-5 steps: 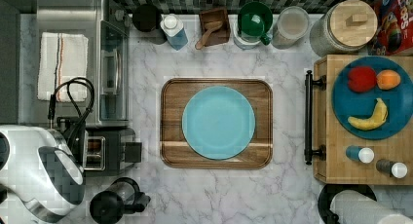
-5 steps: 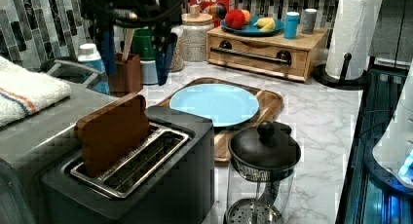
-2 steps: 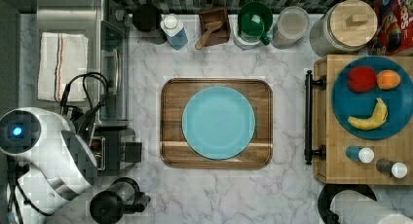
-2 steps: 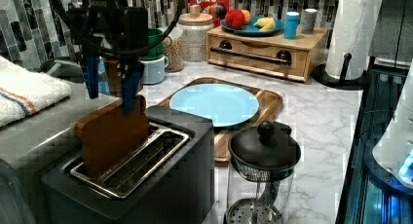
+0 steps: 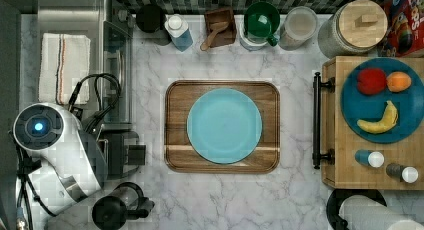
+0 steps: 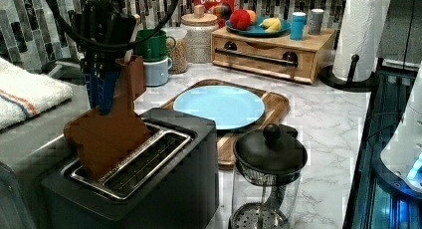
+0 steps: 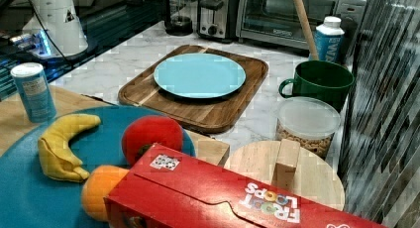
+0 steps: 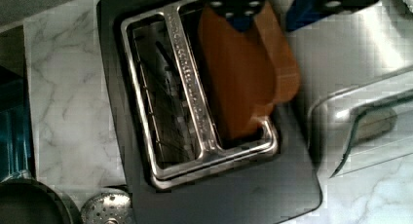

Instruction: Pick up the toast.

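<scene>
Brown toast stands in the toaster's outer slot, the gripper straddling its top edge, fingers nearly shut: close squarely, then lift straight up.

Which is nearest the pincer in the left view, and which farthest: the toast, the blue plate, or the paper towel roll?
1. The toast, directly under the pincer, standing in the toaster.
2. The blue plate, mid-counter on the wooden tray.
3. The paper towel roll, far on the left view's right.

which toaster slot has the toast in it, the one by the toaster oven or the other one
The slot beside the toaster oven holds the toast, which stands out of the toaster. The other slot shows bare wire guides.
</scene>
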You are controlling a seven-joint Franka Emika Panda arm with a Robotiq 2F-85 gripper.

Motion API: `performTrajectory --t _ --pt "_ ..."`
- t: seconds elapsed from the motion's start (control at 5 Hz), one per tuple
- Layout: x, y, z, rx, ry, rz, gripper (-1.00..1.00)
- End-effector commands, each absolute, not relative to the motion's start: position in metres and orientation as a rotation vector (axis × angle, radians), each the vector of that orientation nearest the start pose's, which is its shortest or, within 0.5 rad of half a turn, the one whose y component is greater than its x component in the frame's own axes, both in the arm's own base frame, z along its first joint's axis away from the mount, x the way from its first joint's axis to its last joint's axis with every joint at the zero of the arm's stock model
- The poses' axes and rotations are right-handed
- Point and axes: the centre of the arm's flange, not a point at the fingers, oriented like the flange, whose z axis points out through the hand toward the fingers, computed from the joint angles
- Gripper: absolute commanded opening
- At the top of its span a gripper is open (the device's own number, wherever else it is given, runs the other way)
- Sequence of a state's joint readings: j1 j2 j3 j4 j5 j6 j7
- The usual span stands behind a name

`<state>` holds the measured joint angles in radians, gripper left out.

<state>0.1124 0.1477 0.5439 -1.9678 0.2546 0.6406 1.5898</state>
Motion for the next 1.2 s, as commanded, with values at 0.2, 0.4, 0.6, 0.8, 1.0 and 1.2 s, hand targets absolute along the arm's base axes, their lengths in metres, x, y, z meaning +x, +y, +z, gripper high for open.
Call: performTrajectory --t 0.2,0.4,0.6,0.8,1.0,1.2 --pt "0.407 0.424 0.408 -1.986 2.177 0.389 -1.00" --pt "0.411 0.423 0.406 -1.992 2.196 0.396 -1.00" --pt "0.419 0.424 0.439 -1.985 2.202 0.401 -1.00" --pt "0.421 0.420 0.490 -1.955 2.164 0.295 -1.00" --pt "0.436 0.409 0.536 -1.950 2.145 0.277 -1.00" --pt "0.452 0.390 0.570 -1.941 2.120 0.251 -1.00"
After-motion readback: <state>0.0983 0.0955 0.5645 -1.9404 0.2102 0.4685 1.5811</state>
